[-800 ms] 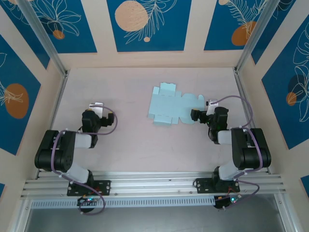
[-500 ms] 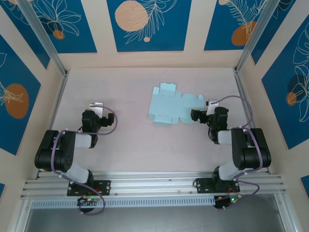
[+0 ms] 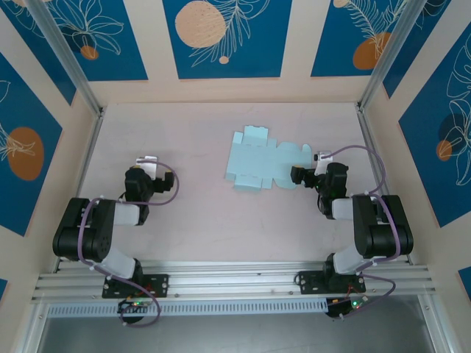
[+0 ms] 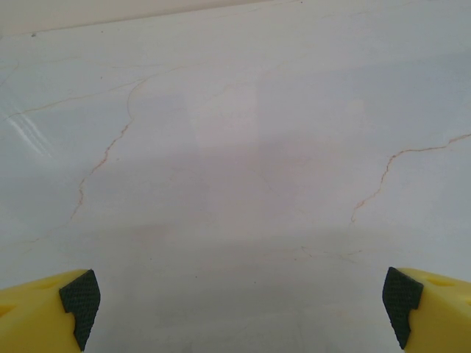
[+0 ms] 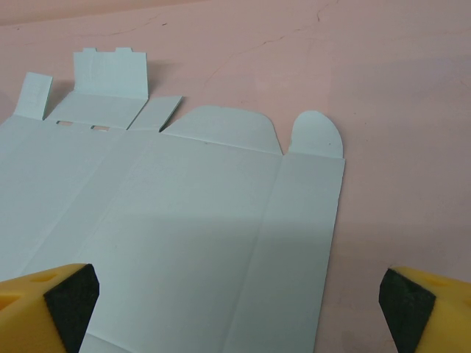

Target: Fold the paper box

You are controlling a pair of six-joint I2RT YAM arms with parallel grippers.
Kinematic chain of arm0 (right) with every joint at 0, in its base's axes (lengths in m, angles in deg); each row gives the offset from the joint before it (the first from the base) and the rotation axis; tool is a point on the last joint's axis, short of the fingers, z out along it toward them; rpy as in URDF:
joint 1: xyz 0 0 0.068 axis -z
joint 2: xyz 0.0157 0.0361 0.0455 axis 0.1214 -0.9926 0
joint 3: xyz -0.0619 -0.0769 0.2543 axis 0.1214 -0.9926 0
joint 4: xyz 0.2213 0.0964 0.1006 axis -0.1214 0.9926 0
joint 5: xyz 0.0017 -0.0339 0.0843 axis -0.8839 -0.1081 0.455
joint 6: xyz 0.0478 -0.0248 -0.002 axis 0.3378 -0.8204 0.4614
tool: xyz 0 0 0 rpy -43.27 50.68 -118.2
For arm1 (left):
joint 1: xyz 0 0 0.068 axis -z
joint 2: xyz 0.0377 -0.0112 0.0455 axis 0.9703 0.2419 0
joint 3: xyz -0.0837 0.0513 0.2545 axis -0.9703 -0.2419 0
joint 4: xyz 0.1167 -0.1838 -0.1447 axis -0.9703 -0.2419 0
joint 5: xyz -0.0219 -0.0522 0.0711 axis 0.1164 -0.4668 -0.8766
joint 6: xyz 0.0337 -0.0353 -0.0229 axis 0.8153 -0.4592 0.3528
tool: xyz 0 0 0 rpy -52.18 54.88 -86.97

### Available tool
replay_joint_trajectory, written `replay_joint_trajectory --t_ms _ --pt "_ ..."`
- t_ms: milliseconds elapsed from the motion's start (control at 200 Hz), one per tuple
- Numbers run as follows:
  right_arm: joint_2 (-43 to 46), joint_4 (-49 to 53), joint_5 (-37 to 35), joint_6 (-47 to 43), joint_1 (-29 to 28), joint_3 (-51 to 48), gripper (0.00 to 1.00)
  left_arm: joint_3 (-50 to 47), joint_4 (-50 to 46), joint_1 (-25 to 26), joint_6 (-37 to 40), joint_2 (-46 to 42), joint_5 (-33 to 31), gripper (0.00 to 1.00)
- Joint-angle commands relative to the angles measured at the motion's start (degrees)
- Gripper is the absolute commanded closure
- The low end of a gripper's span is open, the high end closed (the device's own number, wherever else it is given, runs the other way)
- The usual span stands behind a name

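Observation:
The paper box [image 3: 261,160] lies unfolded on the table as a flat pale-blue die-cut sheet with flaps and tabs, right of centre. In the right wrist view the paper box [image 5: 184,220] spreads flat below the camera, its rounded flaps pointing away. My right gripper [image 3: 296,175] rests at the sheet's right edge, open; its fingers [image 5: 62,305] stand wide apart over the card with nothing held. My left gripper [image 3: 146,161] sits far to the left over bare table, open, with its fingertips [image 4: 77,298] at the frame's corners.
The table [image 3: 191,140] is a pale pinkish surface with faint crack lines, closed in by walls at the back and both sides. Aluminium posts [image 3: 66,62] stand at the back corners. A rail [image 3: 235,276] runs along the near edge.

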Motion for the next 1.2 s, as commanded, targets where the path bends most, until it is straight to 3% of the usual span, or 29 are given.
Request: replay_joint_trajectory --t_ms 0,200,525,640,785,965,1195 --pt "-0.03 -2.35 0.24 -0.71 -0.36 0.94 0.00 0.41 0.52 -0.63 -0.52 -0.26 0.44 0.00" --pt "0.12 -2.70 0.73 -0.87 -0.36 0.67 0.00 1.44 -2.28 -0.63 -0.02 -1.38 1.95 0.00" --pt "5.85 3.16 -1.46 -1.76 -1.50 1.42 0.00 1.64 -12.28 -0.61 -1.66 -14.15 -1.26 0.00" --pt "12.43 9.84 -2.48 -0.70 -1.72 2.22 0.00 3.00 -18.14 -0.66 -6.47 -20.86 -1.58 0.00" --pt "20.40 24.51 -5.76 3.35 -2.11 6.71 0.01 7.07 -25.31 -0.30 -17.99 -24.89 2.74 0.00" --pt "27.08 35.40 -8.34 7.76 -2.56 10.01 0.00 11.05 -27.12 4.40 -31.72 -21.44 4.48 0.00" --pt "29.68 51.43 -11.69 14.28 -2.64 16.33 0.00 22.07 -32.43 15.26 -37.14 -7.45 2.09 0.00"
